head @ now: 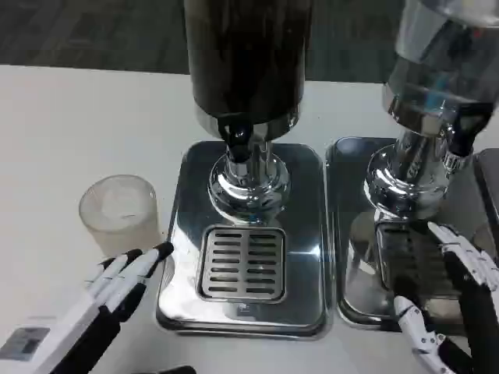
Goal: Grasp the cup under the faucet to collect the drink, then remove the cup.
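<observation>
Head view: the cup (119,214), a frosted translucent tumbler, stands upright on the white table (54,125) at the left of the frame, beside the left edge of the centre dispenser base (183,234) and not on it. The cup is therefore not under the faucet (238,140), which hangs at frame centre above the slotted drip grille (242,263).

Left hand (125,280): located at lower left, just below and to the right of the cup. Fingers are extended and apart, with nothing between them; their dark tips point toward the base edge. No contact with the cup can be confirmed.

Right hand (456,300): located at lower right, over the tray of the second dispenser (437,101). Fingers are spread and hold nothing.

Step in hand, as judged: the approach before the grasp. The cup is not yet held, and collection has not begun.

Next move, as judged: the left hand needs to close around the cup wall, keep it upright, and set it on the grille directly below the faucet.

Containers: the cup shows a pale interior; whether it holds any liquid cannot be told through the frosted wall. The centre dispenser tank (245,54), at upper centre, appears filled with a dark drink. The second dispenser's tank, at upper right, is clear, and its contents cannot be told.
</observation>
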